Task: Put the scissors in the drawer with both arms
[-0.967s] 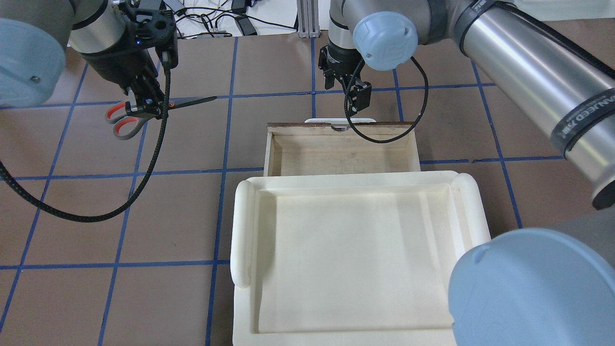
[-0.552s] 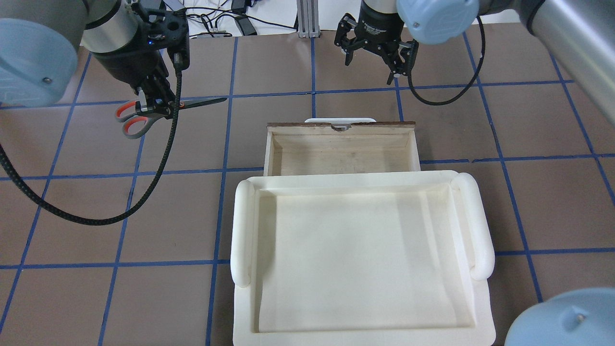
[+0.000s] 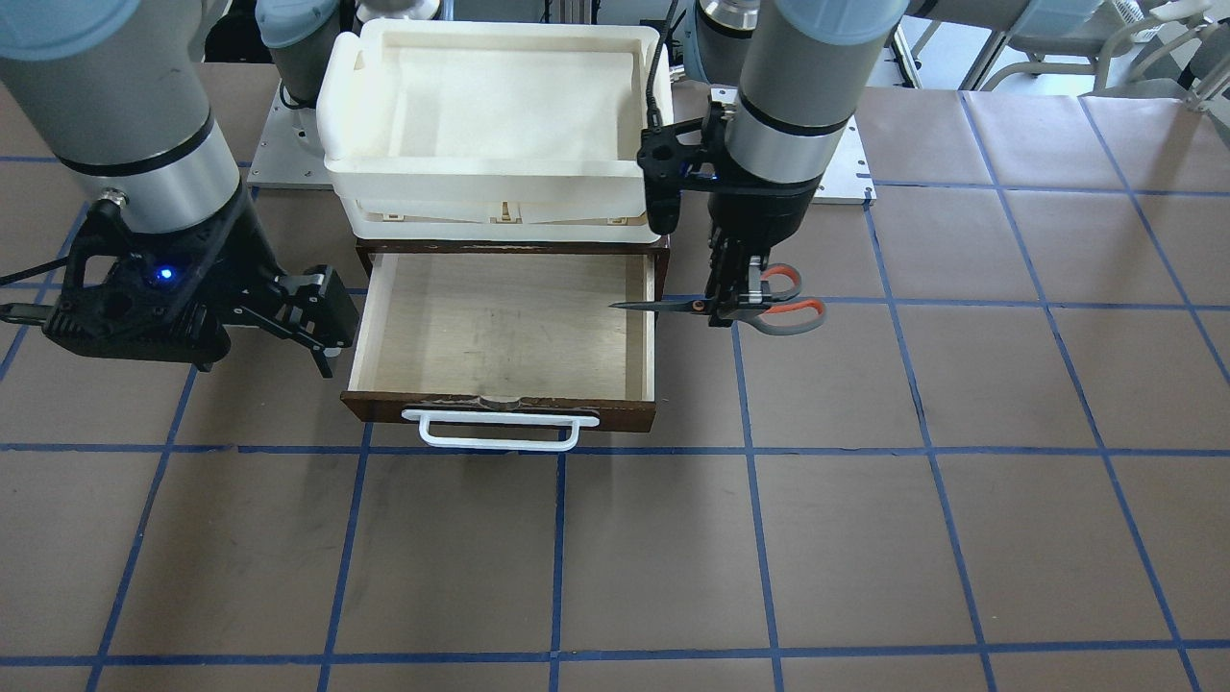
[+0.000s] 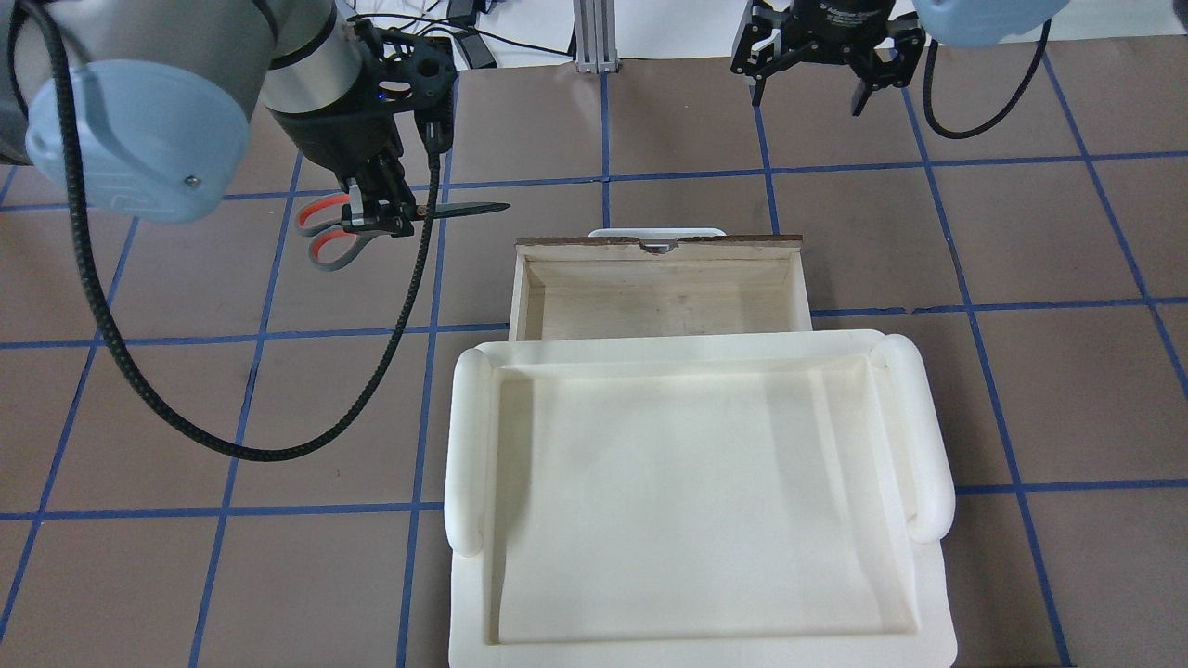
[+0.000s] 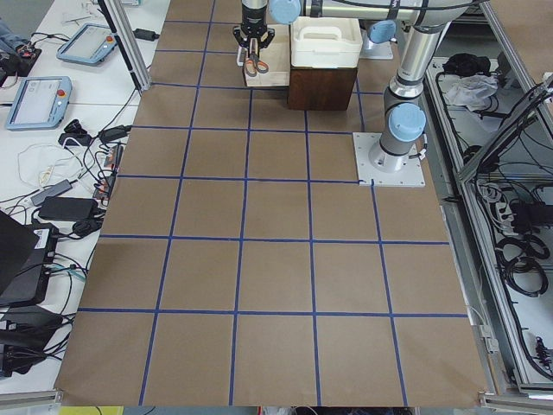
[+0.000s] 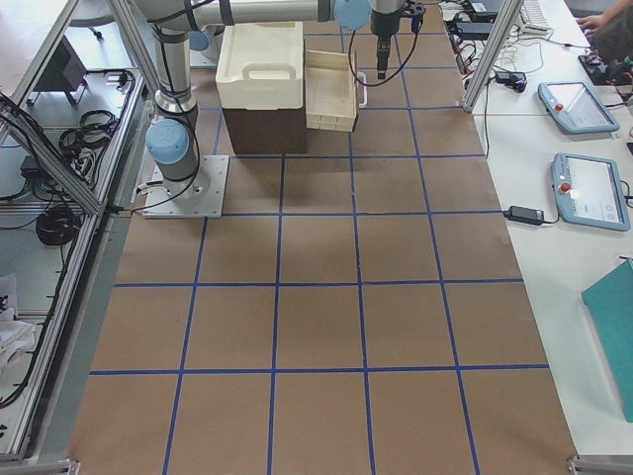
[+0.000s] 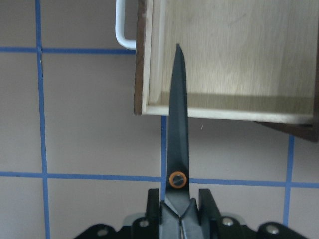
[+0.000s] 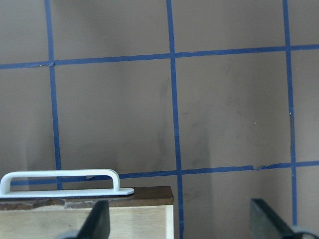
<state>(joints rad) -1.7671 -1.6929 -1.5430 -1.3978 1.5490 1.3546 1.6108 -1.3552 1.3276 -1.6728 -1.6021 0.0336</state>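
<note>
Scissors (image 4: 451,211) with slim dark blades have neared the pale-wood drawer (image 4: 659,244).

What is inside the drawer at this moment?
The drawer shows only bare pale wood. The scissors hang over its side wall in the left hand. The drawer's rear, under the tray, is hidden.

Brown surface (image 5: 276,259), blue tape grid, runs away from camera. Left arm (image 5: 402,82) rises from a grey base plate (image 5: 408,177) at right and reaches across the far end. Left gripper (image 5: 253,50) points down, scissors (image 5: 253,67) in its jaws, orange loops showing, seen against the pale pulled-out drawer (image 5: 272,76). Cream tray (image 5: 327,39) sits on the dark cabinet (image 5: 321,86). Two tablets (image 5: 39,99) and loose cables (image 5: 52,186) at left edge.
</note>
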